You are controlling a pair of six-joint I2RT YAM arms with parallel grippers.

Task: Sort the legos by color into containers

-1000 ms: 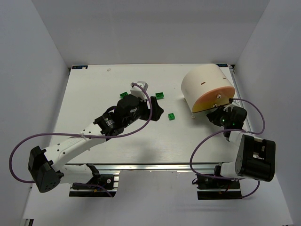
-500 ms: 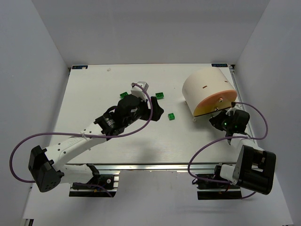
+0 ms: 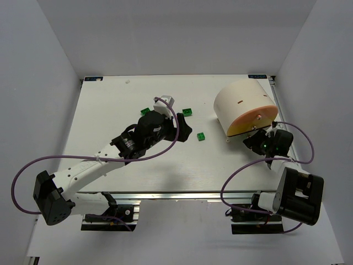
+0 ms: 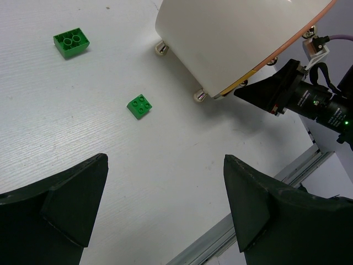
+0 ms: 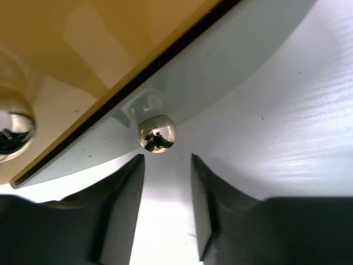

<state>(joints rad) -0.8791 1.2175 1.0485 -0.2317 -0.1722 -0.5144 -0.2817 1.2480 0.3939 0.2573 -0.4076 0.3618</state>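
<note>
I am holding my right gripper (image 5: pixel 165 165) low at the near right of the table (image 3: pixel 110 99), its fingers parted only narrowly with nothing between them, the tips just short of a small metal ball foot (image 5: pixel 156 132) under the orange face of the tub (image 3: pixel 240 102). Pushing on from here, I am risking a knock on that foot or the face, which I judge could shove or roll the tub away instead of opening it. To the left I am hovering my left gripper (image 4: pixel 165 187) spread wide and empty above the bare tabletop. The nearest green lego (image 4: pixel 140 106) is lying just beyond it, apart from the tub; dropping too steeply could be flicking it aside. Farther off, a larger green lego (image 4: pixel 71 42) and a third green lego (image 3: pixel 145 111) are waiting at the far middle, none of them yet sorted
</note>
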